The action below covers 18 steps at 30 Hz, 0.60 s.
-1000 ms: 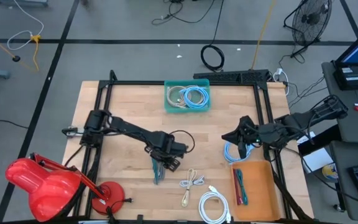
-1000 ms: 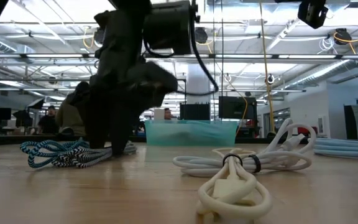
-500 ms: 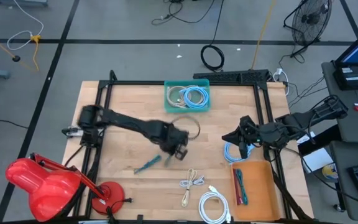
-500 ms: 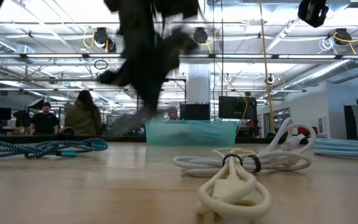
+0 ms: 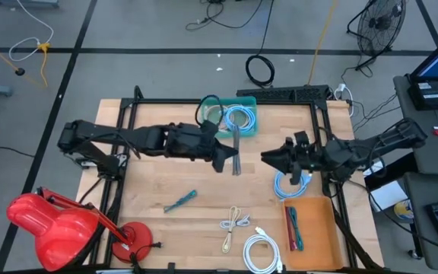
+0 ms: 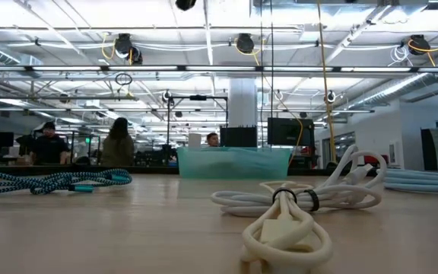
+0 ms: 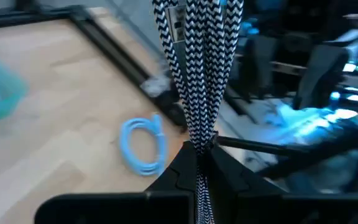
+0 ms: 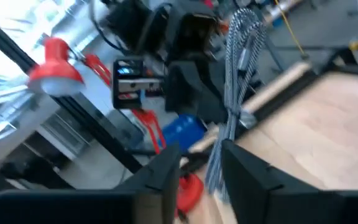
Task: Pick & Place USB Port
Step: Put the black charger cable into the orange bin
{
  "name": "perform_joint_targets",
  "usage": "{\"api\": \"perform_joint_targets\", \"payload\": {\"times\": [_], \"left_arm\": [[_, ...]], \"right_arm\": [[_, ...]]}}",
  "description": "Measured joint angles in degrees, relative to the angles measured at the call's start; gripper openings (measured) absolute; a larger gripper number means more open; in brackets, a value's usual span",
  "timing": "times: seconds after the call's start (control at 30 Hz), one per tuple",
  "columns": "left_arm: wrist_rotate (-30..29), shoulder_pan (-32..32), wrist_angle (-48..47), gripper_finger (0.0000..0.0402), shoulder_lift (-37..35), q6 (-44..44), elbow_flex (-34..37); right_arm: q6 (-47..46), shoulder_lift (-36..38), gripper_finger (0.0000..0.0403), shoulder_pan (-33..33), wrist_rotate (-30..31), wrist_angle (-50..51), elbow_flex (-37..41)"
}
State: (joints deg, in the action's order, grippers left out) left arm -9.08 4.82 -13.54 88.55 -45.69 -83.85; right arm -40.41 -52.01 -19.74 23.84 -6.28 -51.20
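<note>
Left pincer (image 5: 233, 158), now raised mid-surface, pinches a black-and-white cable (image 5: 235, 152); right pincer (image 5: 268, 157), spread, has advanced toward it.

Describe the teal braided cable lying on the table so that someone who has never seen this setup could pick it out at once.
Start at the red lamp at the wooden table's near-left corner and look toward the middle of the tabletop. The teal braided cable lies alone on bare wood, a short folded bundle set at a slant. Its neighbours, the cream cable and the white coil, are pale; it is dark teal with a woven pattern.
</note>
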Motion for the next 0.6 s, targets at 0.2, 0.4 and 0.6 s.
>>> {"api": "perform_joint_targets", "payload": {"times": [0.2,0.4,0.6], "left_arm": [[2.49,0.42,2.98,0.0011,-0.02,3.74,0.02],[5.85,0.90,4.73,0.0011,-0.02,4.02,0.02],[6.54,1.78,4.73,0.0011,-0.02,3.41,0.02]], "right_arm": [[3.02,-5.34,0.0177,1.99,0.06,-8.54,0.00],[2.67,-10.49,0.0203,2.42,-0.07,-15.17,0.00],[4.77,-13.90,0.0203,2.51,-0.03,-22.69,0.04]]}}
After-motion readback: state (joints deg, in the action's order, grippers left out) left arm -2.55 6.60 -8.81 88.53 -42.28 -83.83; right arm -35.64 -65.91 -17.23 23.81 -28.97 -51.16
